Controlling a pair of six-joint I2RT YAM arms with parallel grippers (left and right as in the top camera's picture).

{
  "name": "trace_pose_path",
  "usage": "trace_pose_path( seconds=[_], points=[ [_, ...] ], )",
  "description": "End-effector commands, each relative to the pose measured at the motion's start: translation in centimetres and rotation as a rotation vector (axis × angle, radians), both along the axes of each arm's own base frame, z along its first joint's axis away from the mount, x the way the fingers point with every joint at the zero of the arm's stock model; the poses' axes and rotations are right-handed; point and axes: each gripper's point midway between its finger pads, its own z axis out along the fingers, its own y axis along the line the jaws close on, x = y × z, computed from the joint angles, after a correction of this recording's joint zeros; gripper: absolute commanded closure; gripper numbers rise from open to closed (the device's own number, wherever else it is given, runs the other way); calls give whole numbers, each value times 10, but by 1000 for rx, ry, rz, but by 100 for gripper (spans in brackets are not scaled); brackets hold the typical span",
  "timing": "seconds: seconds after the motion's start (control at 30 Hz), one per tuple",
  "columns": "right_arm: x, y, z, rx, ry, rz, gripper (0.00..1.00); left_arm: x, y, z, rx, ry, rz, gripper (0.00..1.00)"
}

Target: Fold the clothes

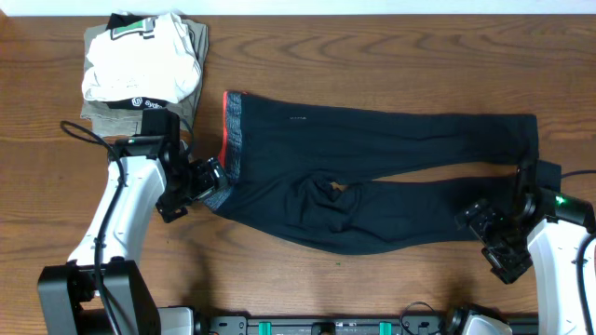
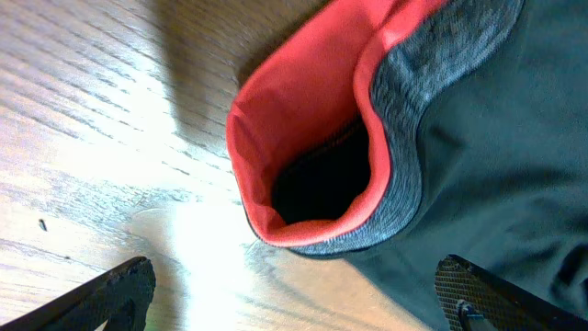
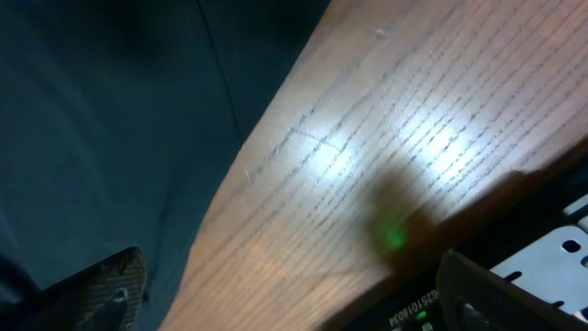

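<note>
The clothes, long black pants (image 1: 391,149), lie spread flat across the table. Their grey waistband with its red lining (image 1: 232,140) is at the left and the legs run to the right. My left gripper (image 1: 212,183) stands open at the waistband's near corner. In the left wrist view the red-lined waistband (image 2: 303,119) gapes just ahead of my open left gripper (image 2: 299,308), which holds nothing. My right gripper (image 1: 477,221) stands open by the near leg's cuff end. In the right wrist view the black fabric (image 3: 101,129) lies to the left of my open right gripper (image 3: 294,299), over bare wood.
A stack of folded garments (image 1: 140,65) sits at the back left, close behind the left arm. The table's front edge (image 3: 478,221) with a metal rail (image 3: 551,253) runs just beside the right gripper.
</note>
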Motion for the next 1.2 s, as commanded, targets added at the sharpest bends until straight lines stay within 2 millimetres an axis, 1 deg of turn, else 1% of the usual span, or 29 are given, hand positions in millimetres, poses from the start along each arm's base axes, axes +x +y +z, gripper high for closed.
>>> trace_pose_path(
  seconds=[0.0, 0.1, 0.2, 0.27, 0.4, 0.5, 0.6, 0.67, 0.73, 0.77, 0.83, 0.9, 0.97, 1.07, 1.17],
  points=[
    [2, -5, 0, -21, -15, -41, 1, -11, -1, -13, -10, 46, 119, 1],
    [5, -8, 0, -41, -27, -39, 1, -14, -12, -29, -81, 32, 123, 1],
    [6, -12, 0, -60, -29, -37, 1, -16, -16, -38, -106, 23, 133, 1],
    [6, -13, 0, -64, -30, -38, 1, -14, -16, -39, -106, 16, 136, 0],
    [7, -13, 0, -65, -35, -38, 1, -5, -17, -37, -115, -23, 143, 8],
    [8, -13, 0, -66, -36, -37, 1, 0, -23, -35, -152, -43, 137, 10],
    [8, -14, 0, -70, -35, -37, 1, 3, -25, -34, -165, -52, 135, 22],
    [7, -17, 1, -86, -34, -39, 1, 3, -25, -34, -166, -53, 135, 27],
    [5, -21, 0, -111, -24, -39, 1, 3, -25, -34, -167, -53, 135, 36],
    [4, -22, -1, -117, -19, -40, 1, 3, -25, -34, -167, -52, 135, 38],
    [2, -22, -4, -121, -12, -42, 1, 2, -25, -34, -167, -51, 135, 43],
    [2, -23, -9, -123, -14, -46, 1, 2, -25, -34, -167, -51, 135, 51],
    [3, -25, -15, -125, -26, -59, 1, 2, -25, -34, -167, -49, 135, 53],
    [6, -34, -20, -131, -40, -99, 1, 1, -25, -34, -166, -44, 131, 55],
    [8, -44, -23, -135, -45, -147, 1, 0, -25, -34, -166, -41, 132, 62]
  ],
)
